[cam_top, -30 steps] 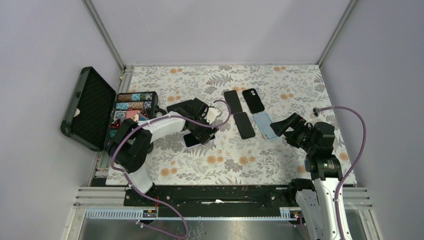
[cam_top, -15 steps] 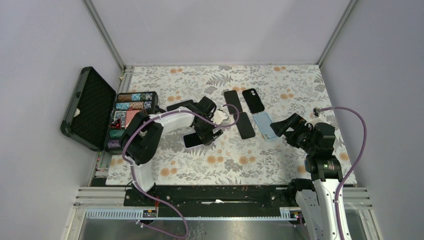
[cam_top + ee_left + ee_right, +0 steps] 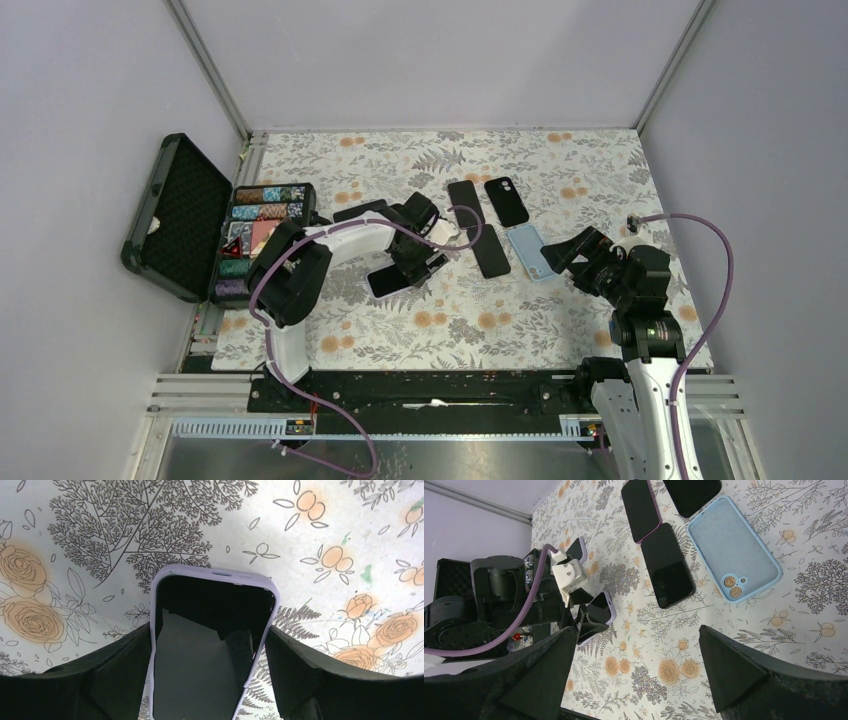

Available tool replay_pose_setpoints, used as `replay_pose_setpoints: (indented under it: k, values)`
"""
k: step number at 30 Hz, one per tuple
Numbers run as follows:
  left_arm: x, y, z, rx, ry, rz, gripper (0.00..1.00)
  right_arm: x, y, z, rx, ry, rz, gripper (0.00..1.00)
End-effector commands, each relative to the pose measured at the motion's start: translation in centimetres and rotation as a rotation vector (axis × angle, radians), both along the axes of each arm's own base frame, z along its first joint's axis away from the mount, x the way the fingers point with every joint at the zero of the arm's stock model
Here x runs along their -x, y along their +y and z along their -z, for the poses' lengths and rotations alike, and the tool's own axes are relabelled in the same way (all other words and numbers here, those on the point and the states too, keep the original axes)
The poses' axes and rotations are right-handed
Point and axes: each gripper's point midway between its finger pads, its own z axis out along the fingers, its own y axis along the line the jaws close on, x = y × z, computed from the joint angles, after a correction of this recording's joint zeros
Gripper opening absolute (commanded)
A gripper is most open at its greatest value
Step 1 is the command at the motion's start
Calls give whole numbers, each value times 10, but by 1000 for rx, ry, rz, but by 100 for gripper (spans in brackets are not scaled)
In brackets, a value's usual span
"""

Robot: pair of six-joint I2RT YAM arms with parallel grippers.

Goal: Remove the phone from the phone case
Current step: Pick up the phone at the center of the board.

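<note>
While the phone (image 3: pixel 210 650) sits screen-up inside its lilac case (image 3: pixel 215 573), nothing of the task is done yet: the rim wraps the glass on every side that shows. It lies flat on the floral mat (image 3: pixel 560 160), a little left of centre in the top view.

The left gripper (image 3: pixel 207 630) straddles it near one end, the black fingers (image 3: pixel 100 680) flanking the two long sides of the case. The jaws are partly drawn in, and whether the pads press on the case or only stand just beside it cannot be told. The right gripper (image 3: pixel 636 630) hangs wide and empty at the right of the top view, well apart from the phone.

Up and right of centre lie an empty blue case (image 3: pixel 734 555) and bare phones (image 3: pixel 669 565); a black box (image 3: pixel 175 215) stands open at far left.

The likely trouble is a squeeze across the sides. That would clamp case and phone together, so a lift would carry both. With no second hold, prying a corner could skid the set across the mat, and a freed phone could drop onto its glass.
</note>
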Motion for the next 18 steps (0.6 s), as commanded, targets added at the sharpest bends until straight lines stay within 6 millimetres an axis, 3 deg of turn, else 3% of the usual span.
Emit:
replay_pose_setpoints:
  k: [1, 7, 10, 13, 18]
  values:
    - [-5, -4, 1, 14, -7, -99, 65, -5, -5, -4, 26, -26, 15, 100]
    - [-14, -17, -17, 97, -26, -269, 44, -6, 5, 2, -8, -18, -35, 100]
    - [-18, -23, -23, 157, -31, -398, 41, -6, 20, 3, -60, -50, -124, 98]
    - [-20, -34, -32, 269, -23, -534, 42, -9, 28, 19, -110, -78, -155, 96]
    - [-14, -46, -44, 401, 10, -618, 37, -7, 53, 32, -214, -148, -234, 96]
